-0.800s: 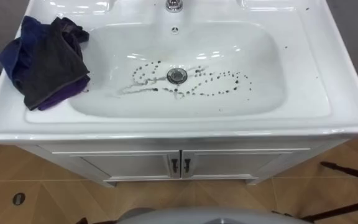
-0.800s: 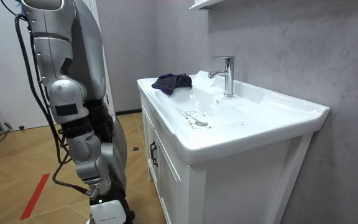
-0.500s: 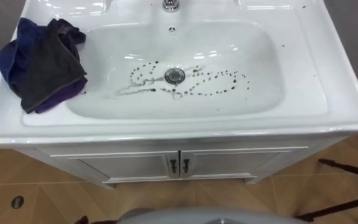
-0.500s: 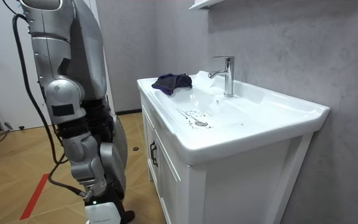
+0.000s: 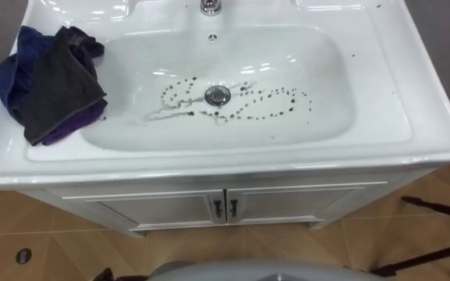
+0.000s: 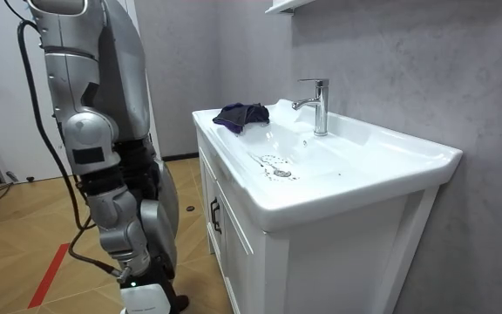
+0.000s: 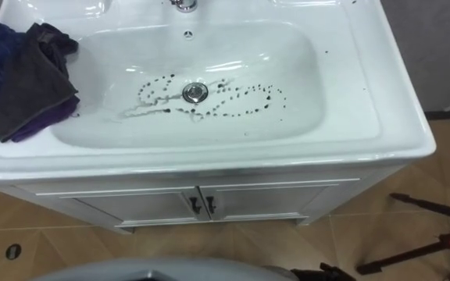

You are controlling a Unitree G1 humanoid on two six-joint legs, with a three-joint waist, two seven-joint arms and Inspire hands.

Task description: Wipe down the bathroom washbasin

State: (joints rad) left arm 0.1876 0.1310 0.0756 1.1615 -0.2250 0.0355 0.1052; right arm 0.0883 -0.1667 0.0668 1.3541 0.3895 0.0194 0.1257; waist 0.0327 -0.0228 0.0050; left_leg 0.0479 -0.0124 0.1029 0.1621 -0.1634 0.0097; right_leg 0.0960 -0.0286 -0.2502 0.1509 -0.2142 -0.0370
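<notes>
A white basin sits in a white cabinet right in front of me. Dark specks and a smeared trail ring the metal drain at the bowl's bottom. A crumpled cloth, dark grey over blue and purple, lies on the basin's left rim, partly over the bowl's edge. In the room view I stand upright on the wooden floor a step from the cabinet front.
A chrome tap stands at the basin's back centre. The cabinet has two doors with small dark handles. Grey walls run behind the basin. A dark tripod leg lies on the floor at the lower right.
The eye view has drifted slightly, so the basin sits a little further left in the picture. In the room view my arm shifted a little. The cloth and specks have not moved.
</notes>
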